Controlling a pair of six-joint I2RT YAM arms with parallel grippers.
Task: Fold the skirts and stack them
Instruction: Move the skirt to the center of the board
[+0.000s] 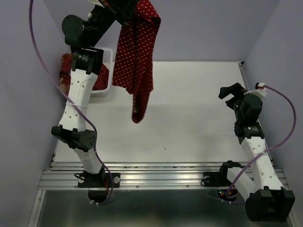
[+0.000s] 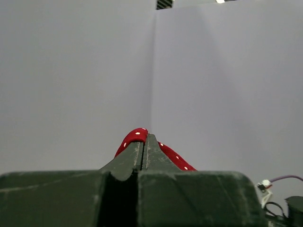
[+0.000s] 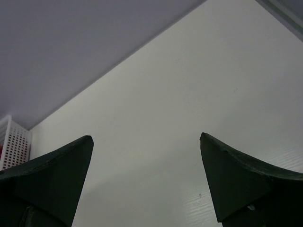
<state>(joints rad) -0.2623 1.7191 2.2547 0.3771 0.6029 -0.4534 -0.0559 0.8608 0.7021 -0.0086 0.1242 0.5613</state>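
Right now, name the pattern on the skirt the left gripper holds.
The skirt is dark red with small white polka dots, clearest in the top external view.

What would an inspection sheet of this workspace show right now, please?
surface: white tabletop, smooth and flat.
job's things: dark red white-dotted cloth skirt hangs from the raised left gripper; more red cloth lies in the white plastic mesh basket, mostly hidden by the left arm.
clutter: that basket only, at the far left.
grippers: left shut on the skirt; right gripper open and empty above the table's right side.
cables: a purple cable loops from each arm, clear of the cloth.
surroundings: pale lilac walls; aluminium rail along the near edge.
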